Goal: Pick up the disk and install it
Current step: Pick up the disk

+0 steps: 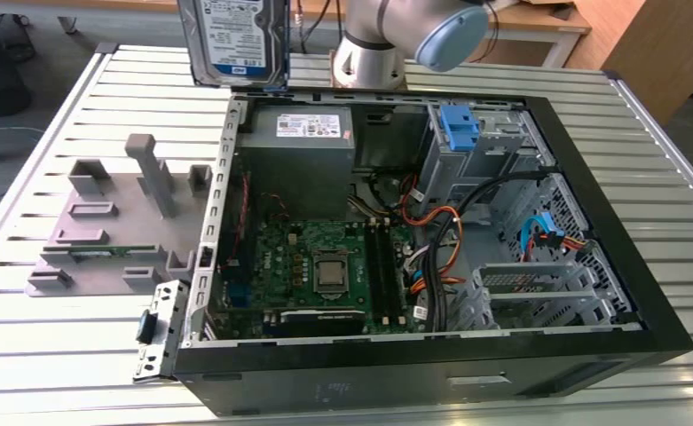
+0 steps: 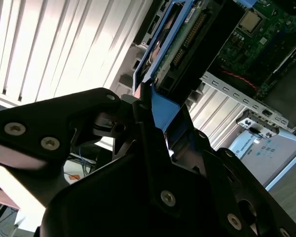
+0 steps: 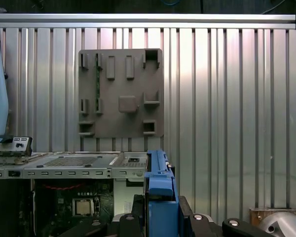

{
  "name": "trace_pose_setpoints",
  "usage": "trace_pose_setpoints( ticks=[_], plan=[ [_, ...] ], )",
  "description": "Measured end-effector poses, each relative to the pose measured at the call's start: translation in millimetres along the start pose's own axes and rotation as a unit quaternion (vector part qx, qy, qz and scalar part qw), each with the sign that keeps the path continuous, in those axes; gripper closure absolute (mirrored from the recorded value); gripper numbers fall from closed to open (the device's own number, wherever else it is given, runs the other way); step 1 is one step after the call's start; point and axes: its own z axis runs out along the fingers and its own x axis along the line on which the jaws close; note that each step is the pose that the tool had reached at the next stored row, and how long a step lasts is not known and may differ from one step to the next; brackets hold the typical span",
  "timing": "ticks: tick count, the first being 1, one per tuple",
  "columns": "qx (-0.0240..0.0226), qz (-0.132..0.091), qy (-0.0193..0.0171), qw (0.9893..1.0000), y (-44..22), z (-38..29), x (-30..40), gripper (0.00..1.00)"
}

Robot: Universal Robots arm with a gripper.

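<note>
You've got the slatted table [image 1: 38,373] carrying everything, with the open PC case [image 1: 441,390] laid on its side so its whole interior faces up; I'd say that's so the arm can reach in from above. Inside, the motherboard [image 1: 322,257] takes the near floor, the grey power supply [image 1: 299,155] sits against the far wall, and the metal drive cage [image 1: 536,288] is at the exterior view's right, near corner. The grey fixture tray [image 1: 98,222] lies flat on the table just beside the case, on the exterior view's left; its slots look made to stage parts at known poses. The disk [image 1: 237,40] is off every surface, held up in the air on edge near the case's far wall on the power-supply side, label face to the exterior camera. In the second wrist view the gripper [image 2: 140,103] is clamped on it: the black fingers [image 2: 89,106] close on one end of the disk [image 2: 182,39] at its blue side rail. My read is that this end grip leaves the rest of the body free. In the first wrist view the blue rail of the disk [image 3: 160,187] runs straight out from the gripper [image 3: 158,224] toward the fixture tray [image 3: 121,94]. The upright blue latch [image 1: 458,129] stands at the case's far side, well apart from the disk. So the pick looks done, the install not.
</note>
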Motion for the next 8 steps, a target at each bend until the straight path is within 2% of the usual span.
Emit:
trace_pose_setpoints(
  ticks=[8],
  plan=[
    [-0.0001,0.000,0.0000,1.0000,-20.9,0.1,-0.2,0.64]
  ],
)
